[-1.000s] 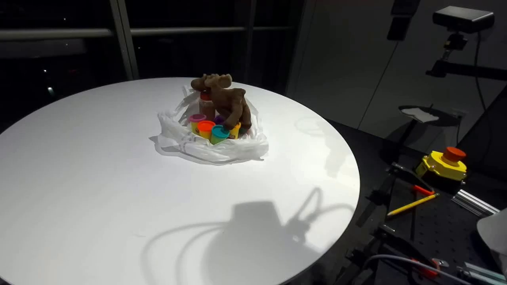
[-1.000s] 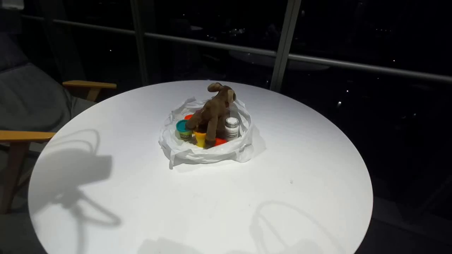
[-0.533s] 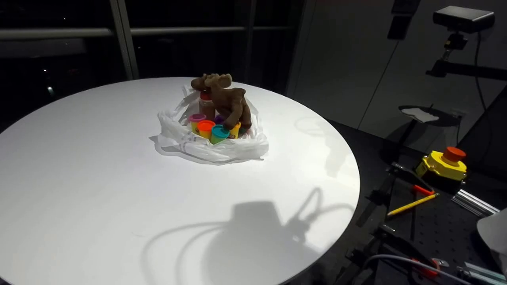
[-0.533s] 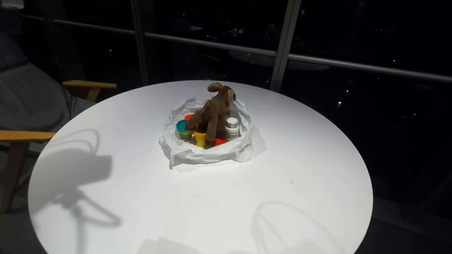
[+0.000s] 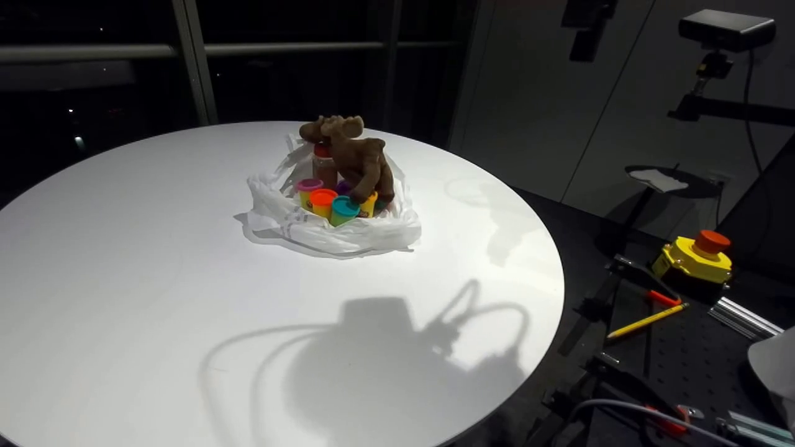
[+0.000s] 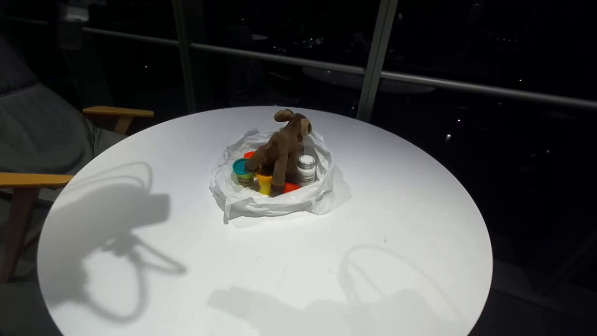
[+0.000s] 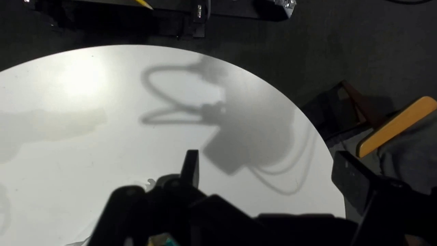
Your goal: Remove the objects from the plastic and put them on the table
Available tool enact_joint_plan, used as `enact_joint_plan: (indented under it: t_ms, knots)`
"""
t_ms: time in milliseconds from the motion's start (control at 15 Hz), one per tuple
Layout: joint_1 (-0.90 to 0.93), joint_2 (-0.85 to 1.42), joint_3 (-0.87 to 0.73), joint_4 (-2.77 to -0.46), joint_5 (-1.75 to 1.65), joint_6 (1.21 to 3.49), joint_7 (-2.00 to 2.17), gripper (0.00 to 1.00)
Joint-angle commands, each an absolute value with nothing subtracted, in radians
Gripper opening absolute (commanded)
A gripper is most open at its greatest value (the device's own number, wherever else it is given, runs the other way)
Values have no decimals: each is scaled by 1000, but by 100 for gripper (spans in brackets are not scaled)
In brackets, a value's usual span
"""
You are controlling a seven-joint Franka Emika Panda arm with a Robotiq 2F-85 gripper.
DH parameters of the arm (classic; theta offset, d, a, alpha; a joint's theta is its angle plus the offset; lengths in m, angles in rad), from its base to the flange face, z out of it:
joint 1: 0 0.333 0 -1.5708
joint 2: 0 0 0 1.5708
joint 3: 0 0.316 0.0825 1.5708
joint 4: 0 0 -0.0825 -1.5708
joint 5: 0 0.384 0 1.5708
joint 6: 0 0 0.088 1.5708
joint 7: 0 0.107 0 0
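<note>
Setting: lab, judging by the mounted camera [image 5: 726, 31], red-topped yellow button box [image 5: 694, 259] and perforated black plate [image 5: 689, 363]. Wooden-armed chair [image 6: 42, 130] and windows [image 6: 280, 28] look office-like.

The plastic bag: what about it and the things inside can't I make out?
Plastic bag: wrist view, mostly hidden by the gripper and cut off by the bottom edge.
Red piece: in an exterior view, partly hidden by plush animal and bag.
Teal tub: in an exterior view, lettering too small.
</note>
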State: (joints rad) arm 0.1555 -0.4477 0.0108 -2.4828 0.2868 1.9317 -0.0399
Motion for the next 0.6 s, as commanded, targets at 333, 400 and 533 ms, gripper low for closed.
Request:
enact_joint_plan:
  t_ms: [333,400,533]
  knots:
    - [68,-30,-32,-2162,301,2167,-178,100]
    - [57,19,-35,-2133,304,2198,-189,100]
    - [35,115,-32,-2074,318,2252,-201,100]
